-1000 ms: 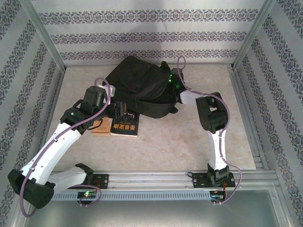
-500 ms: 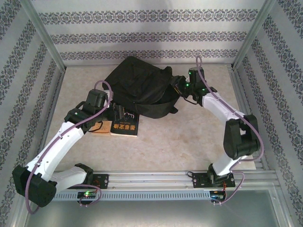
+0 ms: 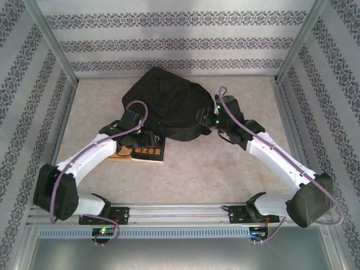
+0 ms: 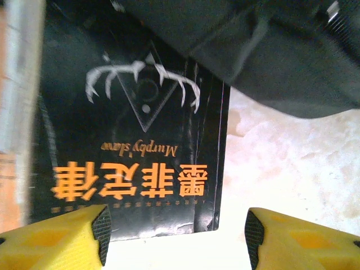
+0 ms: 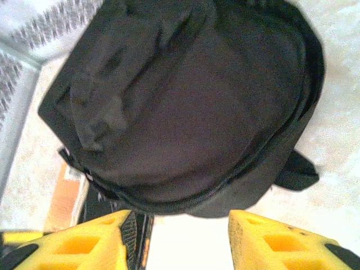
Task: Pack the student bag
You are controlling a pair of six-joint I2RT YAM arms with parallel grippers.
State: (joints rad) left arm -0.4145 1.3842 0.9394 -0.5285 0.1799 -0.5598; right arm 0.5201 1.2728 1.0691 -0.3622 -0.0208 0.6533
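Note:
The student bag (image 3: 169, 104) is a floppy black backpack lying at the middle back of the table. A black book with orange characters (image 3: 149, 152) lies flat at the bag's front left edge, its far end tucked under the bag (image 4: 270, 50). My left gripper (image 3: 147, 137) hovers over that book (image 4: 129, 140), open; its yellow fingertips (image 4: 175, 239) straddle the book's near right corner. My right gripper (image 3: 205, 118) is at the bag's front right edge, open and empty (image 5: 183, 242), facing the zipper seam of the bag (image 5: 185, 101).
An orange-brown book (image 3: 117, 153) lies at the black book's left side. Metal frame rails (image 3: 292, 140) and patterned walls close the table on three sides. Bare tabletop (image 3: 208, 169) lies in front of the bag.
The right gripper rose and moved from the bag's upper right to its front right edge. The left arm lowered, its gripper staying over the black book. The bag looks rounder.

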